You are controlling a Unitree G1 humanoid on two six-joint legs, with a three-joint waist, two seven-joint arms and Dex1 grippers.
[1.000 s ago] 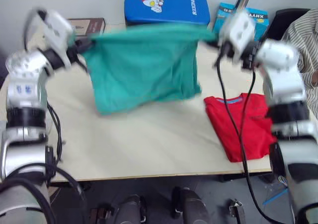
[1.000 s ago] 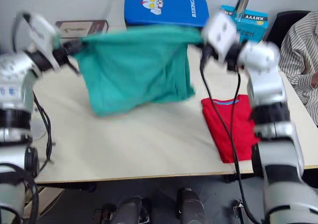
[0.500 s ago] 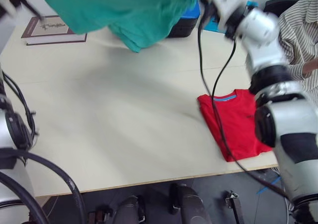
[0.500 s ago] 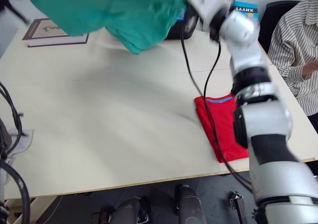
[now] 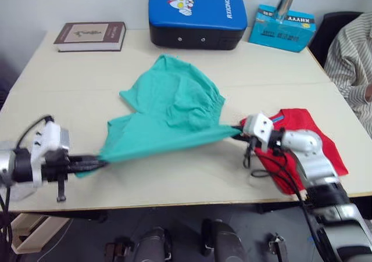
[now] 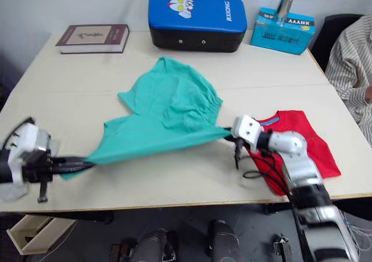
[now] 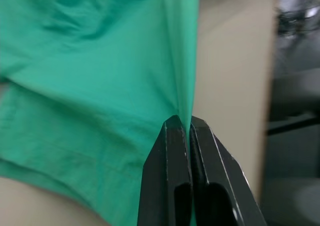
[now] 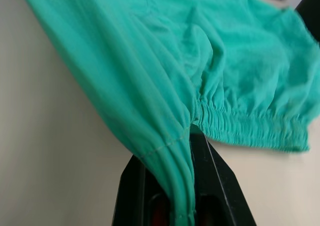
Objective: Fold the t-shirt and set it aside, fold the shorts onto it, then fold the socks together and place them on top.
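Left pincer low at the bench's near-left edge, fingers pressed tight on a thin fold of the shorts; bare bench open behind it as far as the book at the far-left corner.

Shorts lie mid-bench, soft teal fabric, their near edge drawn into a taut line running from one pincer to the other; the rest spreads flat and wrinkled toward the far side; gathered elastic waistband puckered toward the right; open bench in front of the taut edge, up to the near rim.

Far edge: blue padded case with a black lower half, then a blue box with a metal cylinder standing on it.

Right pincer just above the bench, closed on the bunched hem of the shorts, stitching visible at the grip; it sits at the left edge of the t-shirt; t-shirt folded, red, flat near the right edge, blue collar band showing; a person's striped sleeve beyond the right rim.
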